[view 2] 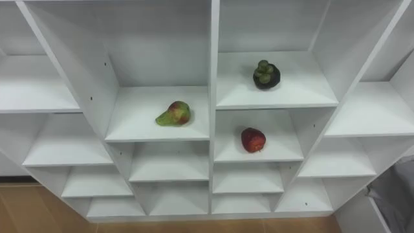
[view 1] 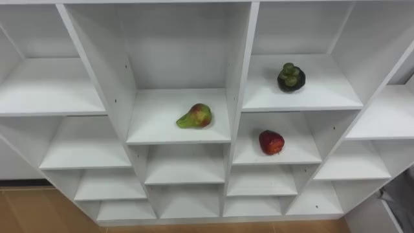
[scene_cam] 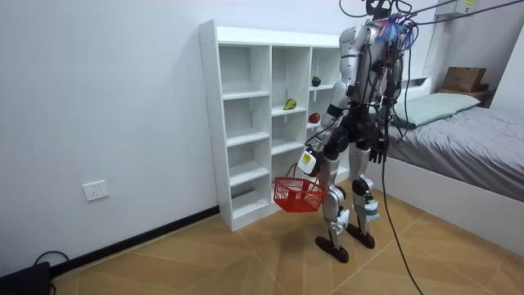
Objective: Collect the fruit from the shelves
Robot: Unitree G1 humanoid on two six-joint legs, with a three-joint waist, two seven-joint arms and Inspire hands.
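1. The closet (view 1: pixel 240 77) is a grid of smooth white open boxes, and the robot stands facing it on a wooden floor (scene_cam: pixel 246 262).
2. A green-and-red pear (view 1: pixel 195 116) lies on its side in the middle compartment.
3. To its right, a round dark fruit (view 1: pixel 291 77) with a knobbly green cap sits one shelf higher, and a glossy red fruit (view 1: pixel 271 142) lies in the compartment below that.
4. The left robot hand (scene_cam: pixel 314 152) grips the thin handle of a red mesh basket (scene_cam: pixel 299 195) hanging at knee height.
5. The right robot hand (scene_cam: pixel 381 152) hangs at the robot's side; its fingers appear too small to tell their state.
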